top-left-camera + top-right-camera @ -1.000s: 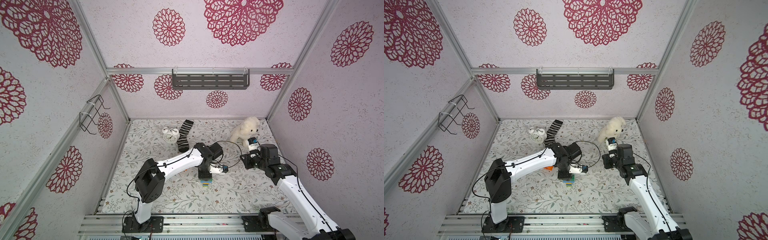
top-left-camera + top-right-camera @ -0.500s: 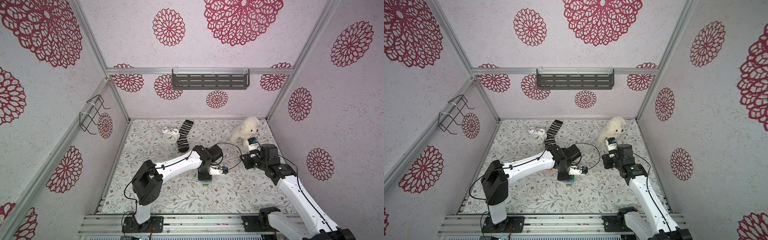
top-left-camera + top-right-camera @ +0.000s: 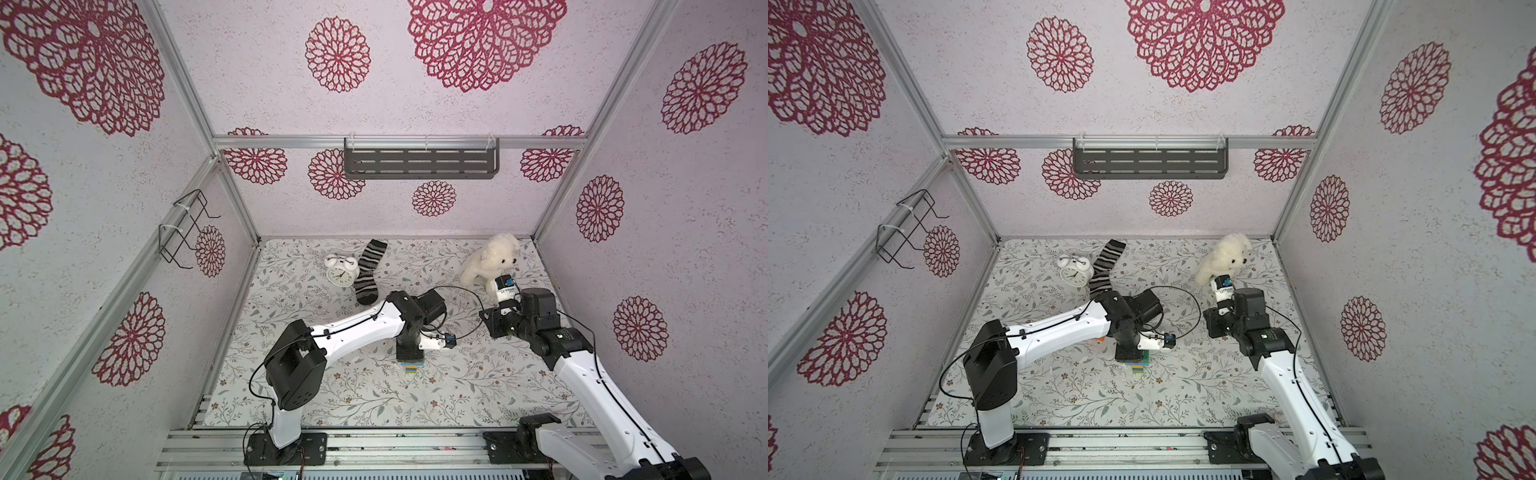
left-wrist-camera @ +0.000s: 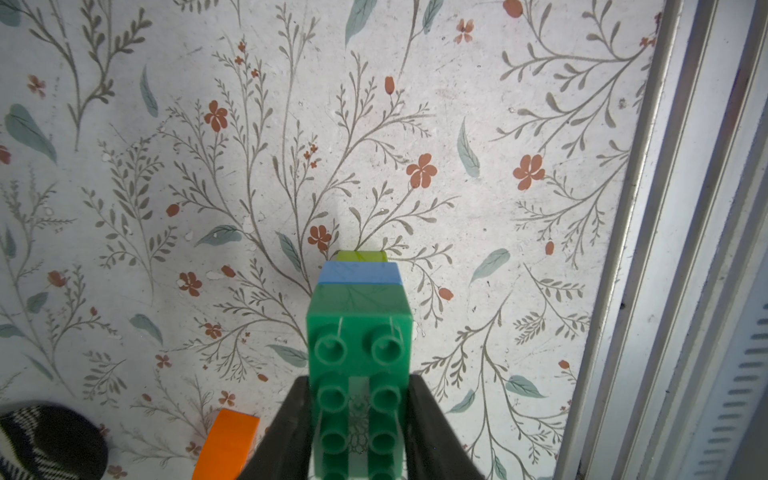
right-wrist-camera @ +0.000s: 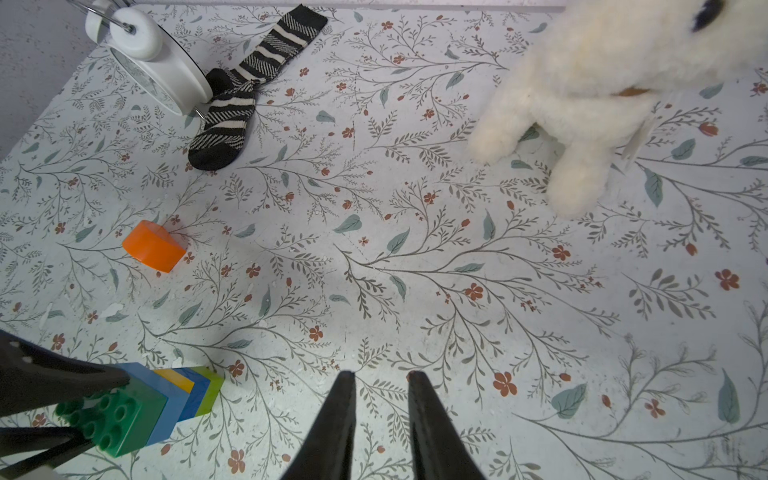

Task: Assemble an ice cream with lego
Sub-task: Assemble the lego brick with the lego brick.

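My left claw was clamped across the green brick that topped the brick stack. As far as I could tell, the stack stood upright on the mat. The orange dome lay loose near that claw, on the side toward the sock. My right claw, narrow and empty, hung well apart from the dome across the mat. I judged the left arm nearer, but occupied.
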